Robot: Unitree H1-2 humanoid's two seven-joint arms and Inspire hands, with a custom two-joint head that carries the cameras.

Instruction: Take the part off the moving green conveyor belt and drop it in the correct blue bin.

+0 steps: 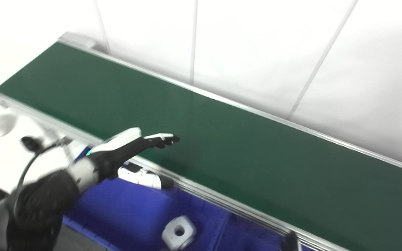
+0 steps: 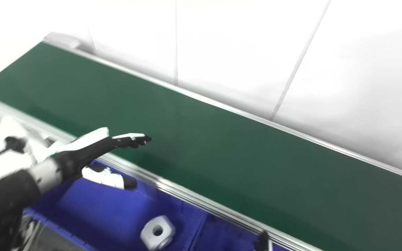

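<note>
The left hand point(image 1: 131, 146), black with white shell panels, is extended flat and holds nothing. Its fingers point(image 1: 164, 138) are stretched out straight and reach past the near rail over the near edge of the dark green conveyor belt point(image 1: 222, 139); the thumb point(image 1: 145, 177) is spread well apart below them, above the bin. The black forearm enters from the lower left corner.

Only a dark tip of the right hand point(image 1: 290, 241) shows at the bottom edge; whether it is open or closed cannot be told.

The silver aluminium rail point(image 1: 204, 191) runs diagonally along the near side of the belt. No part is visible on the belt surface.

Directly below the rail stands the blue plastic bin point(image 1: 117, 212). A white, blocky part with a round centre hole point(image 1: 179, 232) lies on the bin floor, well apart from the left hand.

A white panelled wall point(image 1: 257, 52) stands behind the belt.
</note>
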